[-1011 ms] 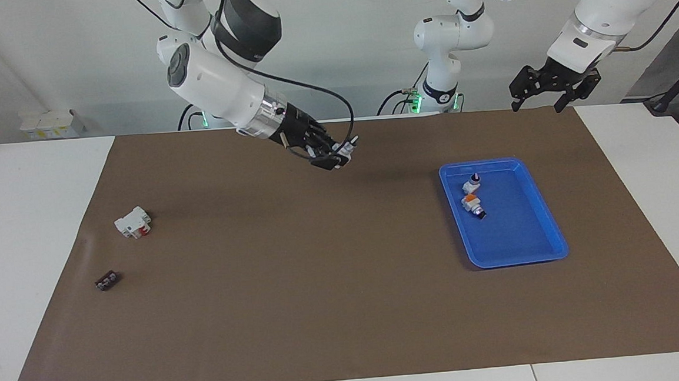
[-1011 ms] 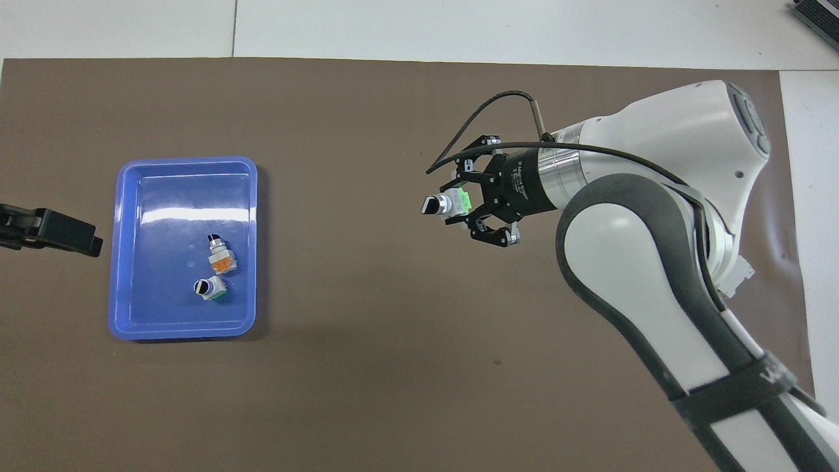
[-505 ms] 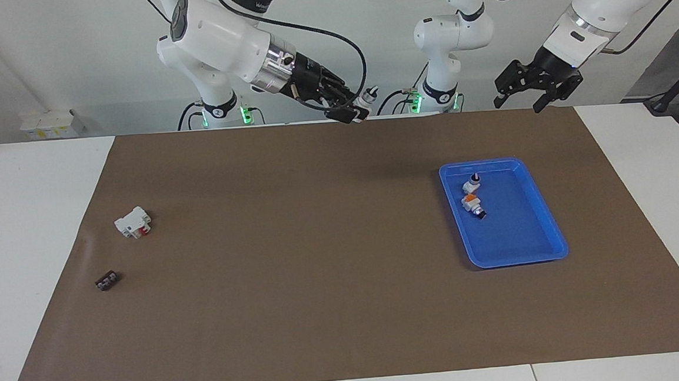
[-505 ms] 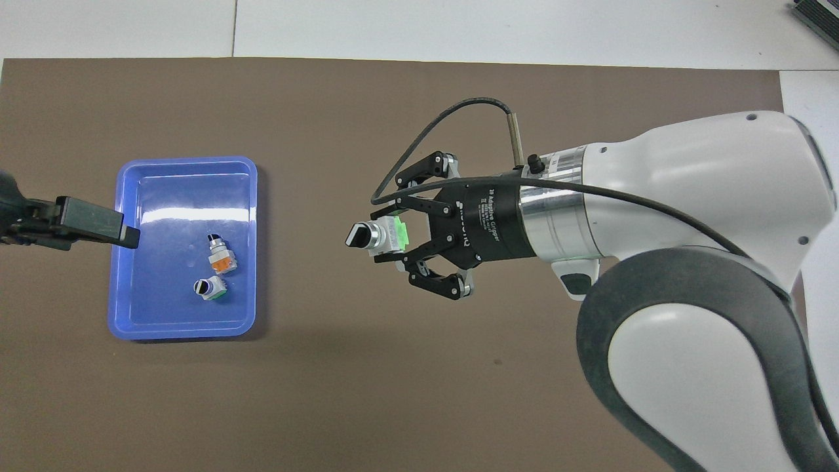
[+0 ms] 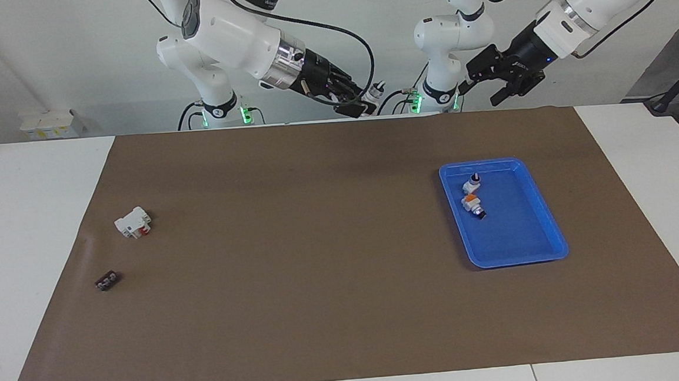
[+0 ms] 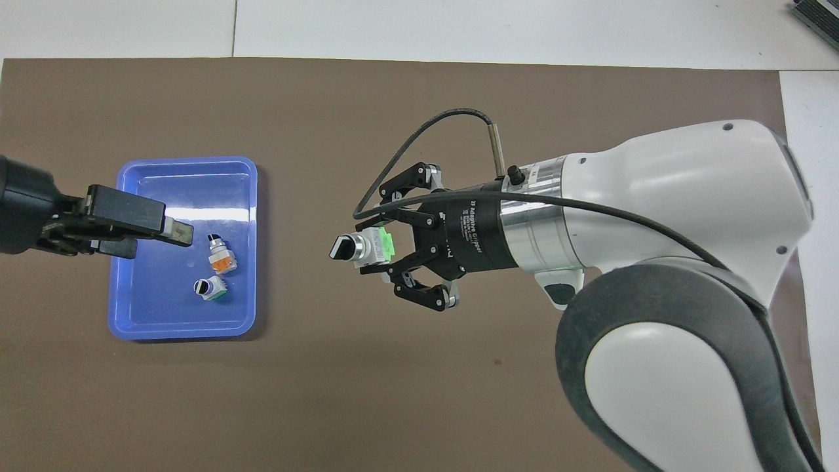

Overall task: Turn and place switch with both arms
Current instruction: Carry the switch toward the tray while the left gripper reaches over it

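Both arms: glossy white shells, dark grey bands at the joints, polished silver ring at each wrist. Right arm (image 6: 682,203): small dark screw holes dot the shell, a black cable loops off the wrist into a silver plug, and small white lettering runs around the black gripper body. Right gripper (image 6: 367,246): black linkage fingers with silver pivot pins. Left gripper (image 6: 141,226): black and boxy, with a pale fingertip. Green lights glow at the white arm bases.

Small black part (image 5: 107,281) on mat: too small to identify.
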You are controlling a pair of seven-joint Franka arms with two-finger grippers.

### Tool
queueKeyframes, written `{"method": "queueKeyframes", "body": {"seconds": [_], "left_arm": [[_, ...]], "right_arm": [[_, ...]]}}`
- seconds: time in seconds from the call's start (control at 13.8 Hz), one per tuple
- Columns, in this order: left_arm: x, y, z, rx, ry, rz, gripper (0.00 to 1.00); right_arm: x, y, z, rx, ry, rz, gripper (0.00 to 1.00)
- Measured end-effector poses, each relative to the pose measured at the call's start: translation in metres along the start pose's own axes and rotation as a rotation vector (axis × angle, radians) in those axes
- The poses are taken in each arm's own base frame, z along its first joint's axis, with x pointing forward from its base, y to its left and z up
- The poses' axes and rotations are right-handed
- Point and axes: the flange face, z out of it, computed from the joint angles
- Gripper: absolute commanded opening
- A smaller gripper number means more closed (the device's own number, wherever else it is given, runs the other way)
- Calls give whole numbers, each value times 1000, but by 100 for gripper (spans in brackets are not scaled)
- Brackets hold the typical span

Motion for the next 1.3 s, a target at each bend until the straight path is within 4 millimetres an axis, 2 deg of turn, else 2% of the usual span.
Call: {"method": "queueKeyframes", "body": {"seconds": [0.22, 0.36, 0.65, 0.87, 0.94, 1.01, 1.3], "left_arm": [[-8, 23, 8, 7, -15, 38, 100], [-14, 36, 11, 11, -19, 63, 100], [-22, 57, 19, 18, -25, 96, 99], [-33, 68, 11, 19, 3, 111, 100], [-38, 73, 8, 19, 14, 115, 98], [-41, 77, 4, 17, 33, 117, 88], [-41, 88, 5, -10, 68, 135, 86]], "right_arm": [[-12, 5, 15, 32, -5, 24, 0], [-13, 9, 23, 22, -3, 28, 0], [-11, 9, 24, 22, -1, 31, 0], [-11, 9, 24, 22, -1, 32, 0], [-11, 9, 24, 22, -1, 32, 0], [-11, 9, 24, 22, -1, 32, 0], [-11, 9, 24, 22, -1, 32, 0]]}}
